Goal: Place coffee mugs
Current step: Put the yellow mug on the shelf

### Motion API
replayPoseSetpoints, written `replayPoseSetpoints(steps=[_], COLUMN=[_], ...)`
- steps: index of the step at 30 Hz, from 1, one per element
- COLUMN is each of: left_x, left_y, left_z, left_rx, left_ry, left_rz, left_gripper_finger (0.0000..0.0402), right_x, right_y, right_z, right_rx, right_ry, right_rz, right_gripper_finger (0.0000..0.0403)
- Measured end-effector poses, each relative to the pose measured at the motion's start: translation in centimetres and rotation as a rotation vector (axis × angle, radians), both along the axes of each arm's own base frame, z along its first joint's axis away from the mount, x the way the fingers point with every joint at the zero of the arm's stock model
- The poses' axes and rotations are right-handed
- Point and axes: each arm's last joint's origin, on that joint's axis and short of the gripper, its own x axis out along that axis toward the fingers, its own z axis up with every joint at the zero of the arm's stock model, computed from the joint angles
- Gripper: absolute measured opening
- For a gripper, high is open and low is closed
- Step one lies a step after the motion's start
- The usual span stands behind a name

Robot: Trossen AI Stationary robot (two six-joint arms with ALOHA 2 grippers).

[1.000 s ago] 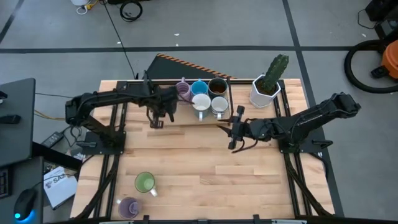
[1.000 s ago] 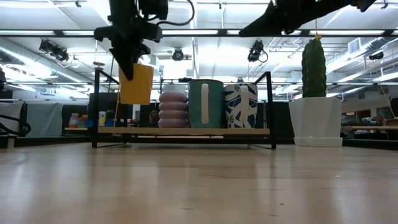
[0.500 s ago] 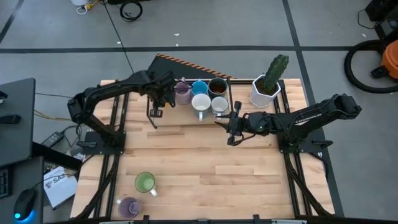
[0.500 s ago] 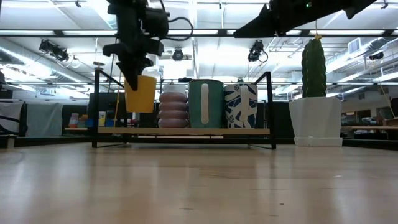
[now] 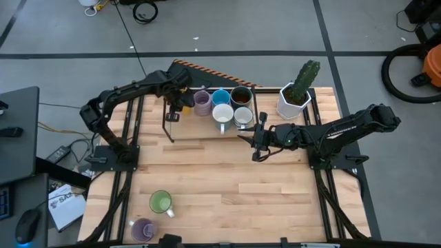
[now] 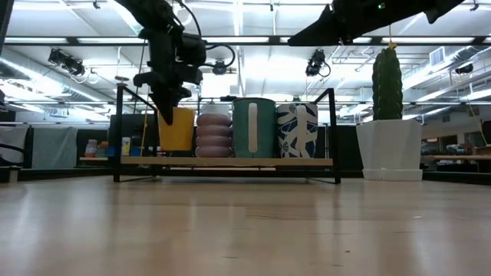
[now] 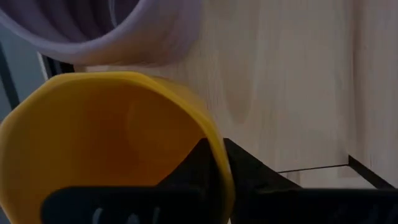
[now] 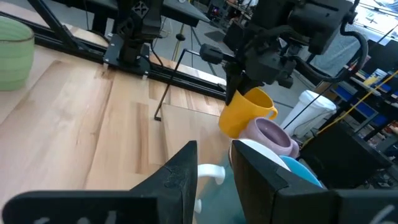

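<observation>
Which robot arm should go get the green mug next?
Probably the right. Its gripper is empty and hovering mid-table, while the left gripper holds the orange mug at the rack. The green mug sits near the table's front-left.

The left arm reaches from its base at the table's left side toward the far edge, its elbow bent and its wrist angled downward. The left gripper (image 6: 170,103) points down with its fingers closed on the rim of the orange mug (image 6: 177,128). The right arm stretches high from the table's right side toward the middle, nearly straight. The right gripper (image 5: 253,142) points sideways with its fingers parted, holding nothing.
</observation>
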Motion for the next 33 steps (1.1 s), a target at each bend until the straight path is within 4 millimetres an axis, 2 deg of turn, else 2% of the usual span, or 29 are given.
replayPoseSetpoints(steps=[10,17,33], left_x=[0.0,-0.3,-0.4], left_y=[1.7,2.3,1.9], left_z=[-1.9,-2.0,-1.5], left_rx=[-0.039,-0.041,-0.033], left_ry=[0.028,0.029,0.036], left_rz=[-0.006,0.016,0.090], left_gripper_finger=[0.0029,0.0032,0.0119], right_x=[0.0,0.0,0.0], right_y=[0.0,0.0,0.0], right_z=[0.0,0.0,0.0], right_rx=[-0.001,-0.001,-0.001], right_ry=[0.001,0.002,0.002], right_rz=[0.000,0.000,0.000], right_gripper_finger=[0.0105,0.0105,0.0105])
